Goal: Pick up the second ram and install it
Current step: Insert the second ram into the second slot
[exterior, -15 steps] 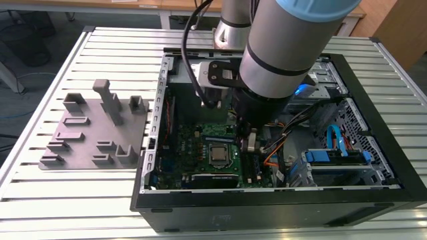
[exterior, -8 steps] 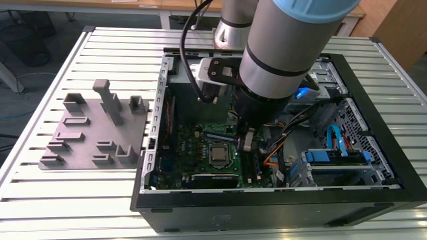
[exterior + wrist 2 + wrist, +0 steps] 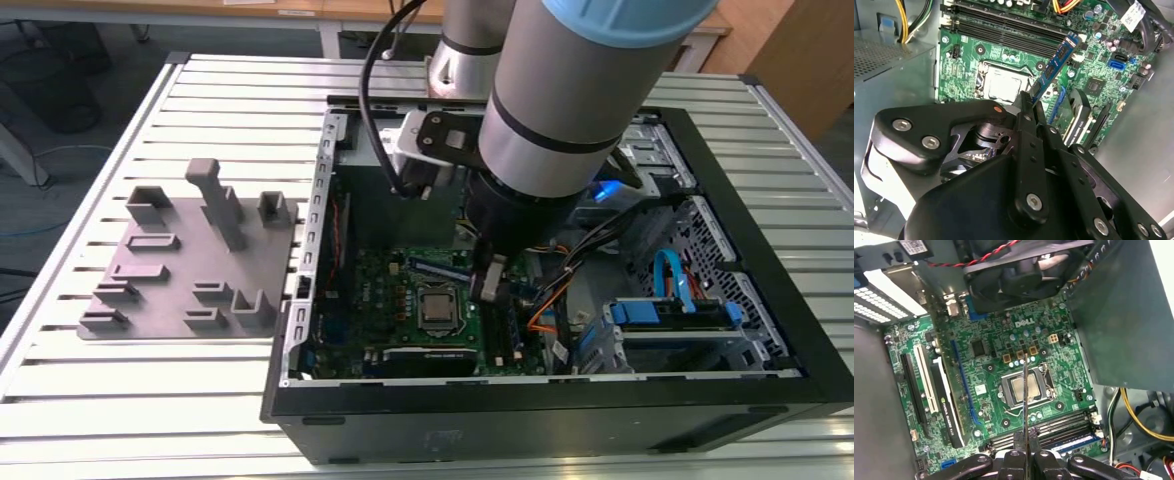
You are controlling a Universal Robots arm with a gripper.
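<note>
My gripper (image 3: 485, 282) is down inside the open computer case (image 3: 747, 395), above the green motherboard (image 3: 400, 300). It is shut on the second ram (image 3: 1058, 64), a thin stick with a blue label that juts out from the fingertips (image 3: 1024, 100). The first wrist view shows the ram (image 3: 1025, 400) edge-on as a thin line crossing the processor socket (image 3: 1024, 390), with the gripper (image 3: 1025, 457) clamped on its near end. The long black memory slots (image 3: 1054, 427) lie on the board just under the gripper. They also run beside the socket in the second wrist view (image 3: 1004, 30).
A grey holder block (image 3: 187, 265) with posts and slots sits on the slatted table at the exterior view's left. Inside the case are a black fan (image 3: 1014, 275), expansion cards (image 3: 946, 400), yellow and orange cables (image 3: 1141, 420) and a blue drive bay (image 3: 674, 310). Another blue-labelled stick (image 3: 1076, 444) sits in a slot.
</note>
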